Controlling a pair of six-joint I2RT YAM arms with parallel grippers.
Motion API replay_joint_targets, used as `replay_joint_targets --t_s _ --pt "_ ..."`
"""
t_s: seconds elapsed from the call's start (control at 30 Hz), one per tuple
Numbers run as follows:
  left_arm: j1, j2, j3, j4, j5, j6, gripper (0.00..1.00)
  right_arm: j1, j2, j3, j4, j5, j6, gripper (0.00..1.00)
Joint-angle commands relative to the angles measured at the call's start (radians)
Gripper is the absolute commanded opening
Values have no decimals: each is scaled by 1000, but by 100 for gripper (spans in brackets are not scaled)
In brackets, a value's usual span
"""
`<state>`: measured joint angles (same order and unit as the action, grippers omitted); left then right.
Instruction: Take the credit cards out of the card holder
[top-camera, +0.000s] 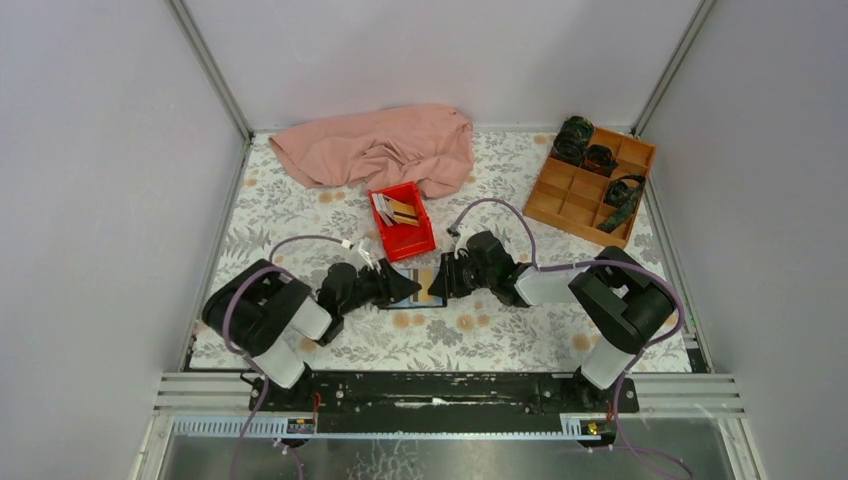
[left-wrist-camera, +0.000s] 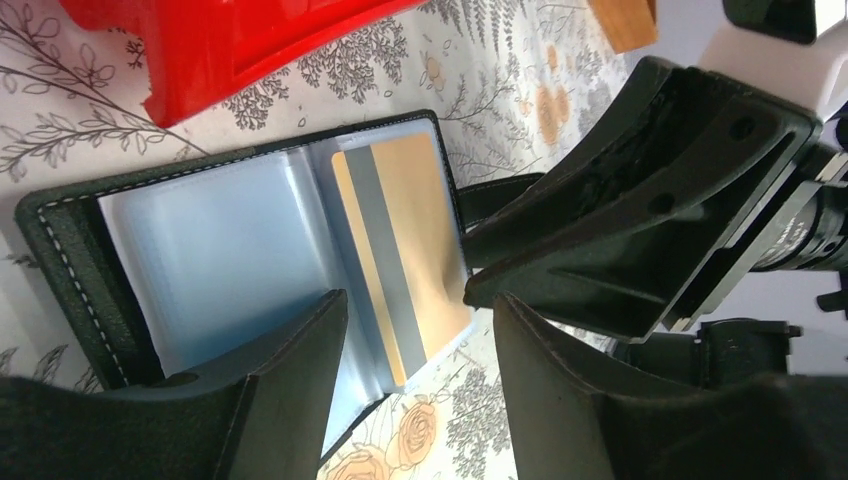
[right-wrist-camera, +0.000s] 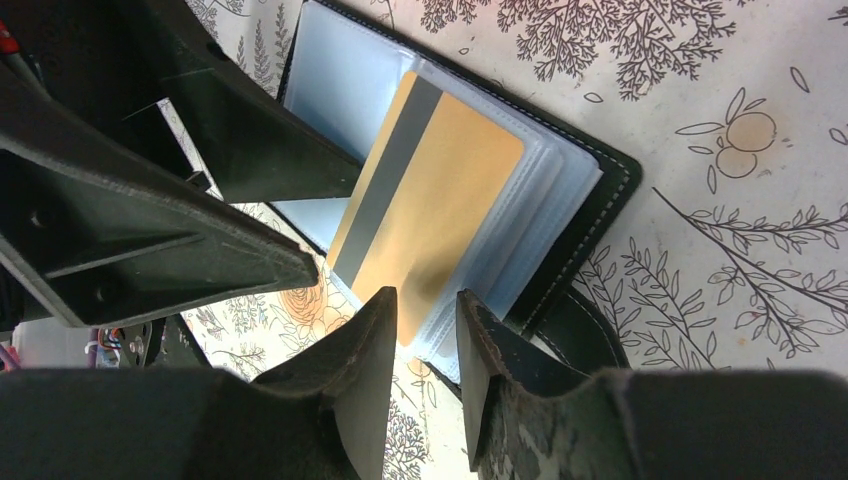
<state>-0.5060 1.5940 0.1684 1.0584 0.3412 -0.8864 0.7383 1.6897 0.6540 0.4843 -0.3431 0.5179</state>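
Seen from above, the card holder (top-camera: 430, 287) is only a sliver, lying open on the floral desk (top-camera: 480, 340) about midway between its left and right edges. It sits nearer the near edge than the far one, just on the near side of the red tray (top-camera: 412, 245). The left hand (top-camera: 405, 287) and the right hand (top-camera: 447, 277) meet over it from either side and hide most of it. Only this view shows the rest of the desk: several credit cards (top-camera: 397, 211) lie in the tray and a pink cloth (top-camera: 380, 148) is bunched at the far edge. A wooden compartment box (top-camera: 575, 195) at the far right corner holds dark straps (top-camera: 575, 138). The wrist views add what the overhead one cannot. The holder is black outside with pale stitching, its clear bluish sleeves are fanned, and a gold credit card (left-wrist-camera: 425, 230) with a grey stripe lies at the top of the panel on the right arm's side. The left wrist view shows the left hand spread wide and gripping nothing, with one finger (left-wrist-camera: 290, 400) over the empty panel. The right wrist view shows the right hand's jaws a narrow gap apart and unclamped. Its fingertips (right-wrist-camera: 350, 380) are at the gold card's edge, but whether they touch it cannot be told.
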Motion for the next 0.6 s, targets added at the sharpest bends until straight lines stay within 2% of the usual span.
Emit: replay_joint_targets --t_s 0.0,0.2,0.4,0.57 --pt "11 145 -9 215 39 -62 63 -4 12 36 32 -19 -11 36" --pt "20 286 -40 490 95 -183 58 -4 13 33 27 -11 -15 36" --pt "24 278 -45 518 127 -196 57 -4 21 37 16 1 -18 36" --pt "25 270 -37 531 156 -219 54 -4 40 45 4 5 -15 31"
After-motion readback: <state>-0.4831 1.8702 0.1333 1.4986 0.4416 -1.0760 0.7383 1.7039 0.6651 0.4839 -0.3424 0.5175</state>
